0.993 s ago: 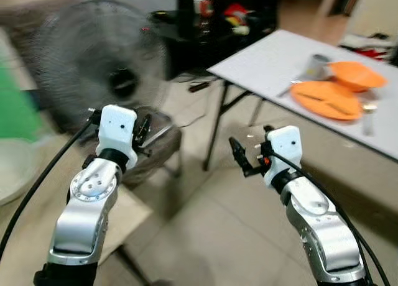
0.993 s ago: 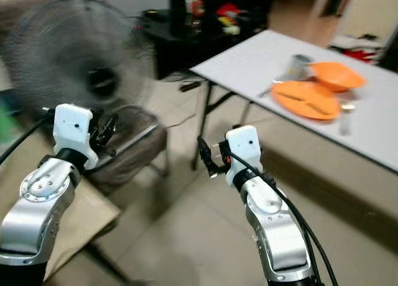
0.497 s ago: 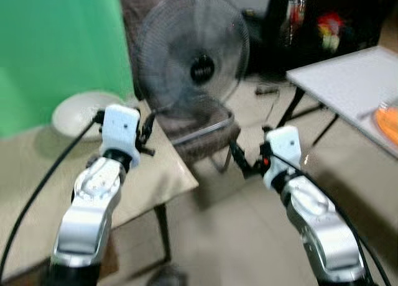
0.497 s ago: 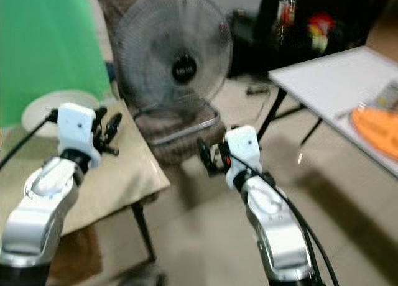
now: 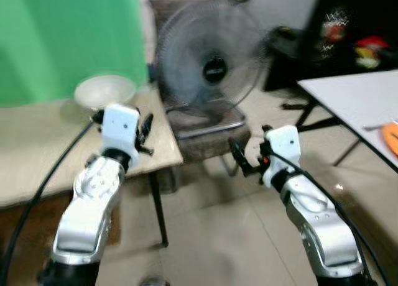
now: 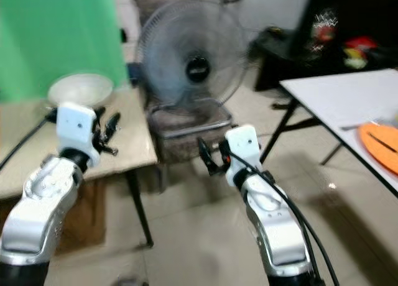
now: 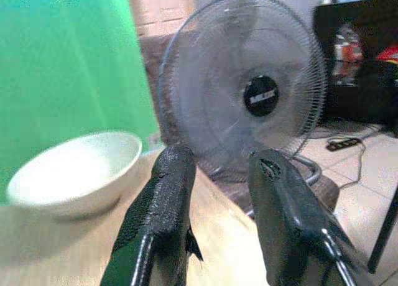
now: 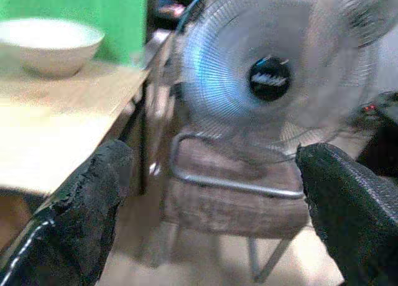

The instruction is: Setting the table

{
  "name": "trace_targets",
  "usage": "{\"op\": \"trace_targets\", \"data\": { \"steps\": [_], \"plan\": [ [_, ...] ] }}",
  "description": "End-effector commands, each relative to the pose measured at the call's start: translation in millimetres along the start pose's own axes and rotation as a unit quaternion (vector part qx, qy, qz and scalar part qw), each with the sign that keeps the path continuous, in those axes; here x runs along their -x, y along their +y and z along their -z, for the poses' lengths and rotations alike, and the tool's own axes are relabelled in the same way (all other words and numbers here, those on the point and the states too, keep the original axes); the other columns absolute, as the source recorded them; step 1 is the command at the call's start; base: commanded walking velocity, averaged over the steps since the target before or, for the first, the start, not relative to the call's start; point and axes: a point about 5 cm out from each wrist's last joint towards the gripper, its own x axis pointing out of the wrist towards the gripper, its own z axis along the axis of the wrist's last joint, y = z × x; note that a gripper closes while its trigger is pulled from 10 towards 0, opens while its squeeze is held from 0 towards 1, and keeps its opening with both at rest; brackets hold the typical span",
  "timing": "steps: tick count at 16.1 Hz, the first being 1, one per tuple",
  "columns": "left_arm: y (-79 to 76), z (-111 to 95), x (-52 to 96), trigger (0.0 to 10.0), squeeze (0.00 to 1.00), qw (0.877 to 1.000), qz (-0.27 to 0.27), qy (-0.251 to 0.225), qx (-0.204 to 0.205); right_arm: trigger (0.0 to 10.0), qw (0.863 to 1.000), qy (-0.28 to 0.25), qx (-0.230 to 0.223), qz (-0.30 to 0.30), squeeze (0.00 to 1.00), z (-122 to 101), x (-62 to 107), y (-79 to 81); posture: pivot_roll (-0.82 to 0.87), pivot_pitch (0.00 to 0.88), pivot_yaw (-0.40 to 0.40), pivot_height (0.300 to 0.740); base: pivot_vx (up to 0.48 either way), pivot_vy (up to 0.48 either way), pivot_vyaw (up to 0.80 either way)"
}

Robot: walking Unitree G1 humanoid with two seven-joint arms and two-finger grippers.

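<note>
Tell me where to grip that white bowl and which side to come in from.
Probably grip the bowl by its rim, one finger inside, one outside, coming from above on the side facing the robot. It sits upright and open near the beige table's far corner, its wall flaring outward; the left claw is nearest.

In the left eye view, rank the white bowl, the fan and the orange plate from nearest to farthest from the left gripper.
From the left gripper:
1. White bowl, on the tan table just beyond the gripper, toward the green backdrop.
2. Fan, on the chair past the table's edge, to the robot's right of the bowl.
3. Orange plate, on the white table at the far right.
</note>
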Motion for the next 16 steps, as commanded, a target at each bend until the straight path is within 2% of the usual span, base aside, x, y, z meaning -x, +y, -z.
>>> {"op": "trace_targets", "data": {
  "steps": [1, 6, 9, 16],
  "plan": [
    [1.8, 2, 0.7, 10.0, 0.0, 1.0, -0.006, 0.005, -0.004, 10.0, 1.0, -0.005, -0.007, 0.006, 0.0, -2, -2.5, -2.0, 0.17, 0.0, -0.049, 0.74, 0.0, 0.0, 0.44],
    [3.0, 3, -2.2, 10.0, 0.0, 1.0, 0.018, 0.014, -0.015, 10.0, 0.993, 0.007, -0.08, 0.083, 0.0, 10, 2.6, -12.5, 0.14, 0.0, 0.017, 0.74, 0.0, 0.0, 0.0],
    [0.7, 2, -5.0, 10.0, 0.0, 0.999, 0.037, 0.012, -0.01, 10.0, 0.996, 0.004, -0.054, 0.072, 0.0, 8, 3.8, -9.0, 0.13, 0.0, 0.042, 0.74, 0.172, 0.0, 0.0],
    [1.2, 1, -5.2, 10.0, 0.0, 0.999, 0.043, 0.01, -0.01, 10.0, 0.997, -0.002, -0.05, 0.058, 0.0, 3, -3.4, -6.1, 0.15, 0.0, 0.018, 0.74, 0.382, 0.0, 0.76]
  ]
}}
